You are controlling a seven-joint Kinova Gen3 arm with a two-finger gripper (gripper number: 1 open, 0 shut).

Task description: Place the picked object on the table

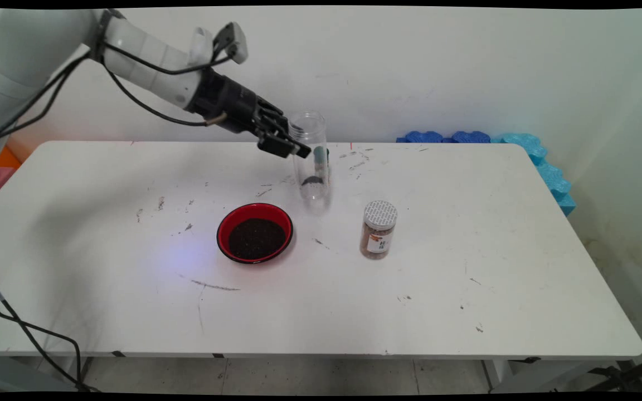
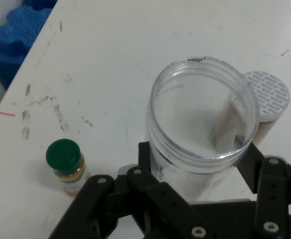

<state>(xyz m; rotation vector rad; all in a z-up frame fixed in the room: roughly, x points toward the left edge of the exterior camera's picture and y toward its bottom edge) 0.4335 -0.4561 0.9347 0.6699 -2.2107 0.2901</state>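
Note:
A clear, lidless plastic jar (image 1: pixel 310 159) stands upright at the table's far middle, and my gripper (image 1: pixel 294 147) is shut on its upper part from the left. In the hand view the fingers (image 2: pixel 146 155) press both sides of the jar (image 2: pixel 202 117), whose mouth is open and which looks empty. I cannot tell whether its base touches the table. A small green-capped bottle (image 2: pixel 65 164) stands just beside it; in the main view that bottle (image 1: pixel 320 157) shows through the jar. A red bowl (image 1: pixel 254 232) of dark grains lies nearer, to the front left.
A brown-filled spice jar (image 1: pixel 379 229) with a grey-white lid stands to the front right of the clear jar, and its lid (image 2: pixel 269 94) shows behind the jar in the hand view. Blue foam blocks (image 1: pixel 527 150) line the table's far right corner. Black cables hang at the left.

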